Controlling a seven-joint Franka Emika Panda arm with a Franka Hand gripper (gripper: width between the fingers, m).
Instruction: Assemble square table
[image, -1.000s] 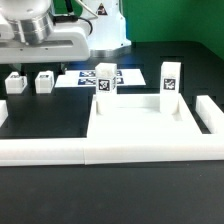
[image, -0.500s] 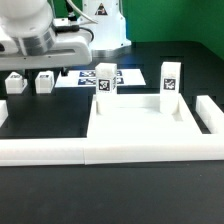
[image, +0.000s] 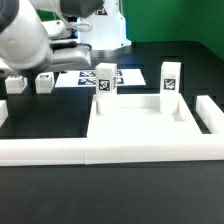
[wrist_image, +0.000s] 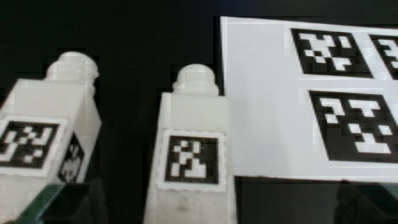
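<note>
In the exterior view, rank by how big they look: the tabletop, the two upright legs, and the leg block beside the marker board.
1. tabletop, largest by far.
2. left upright leg and right upright leg, by the exterior view's sides: look alike.
3. leg block, smallest, though it seems farther back, so unsure.
</note>
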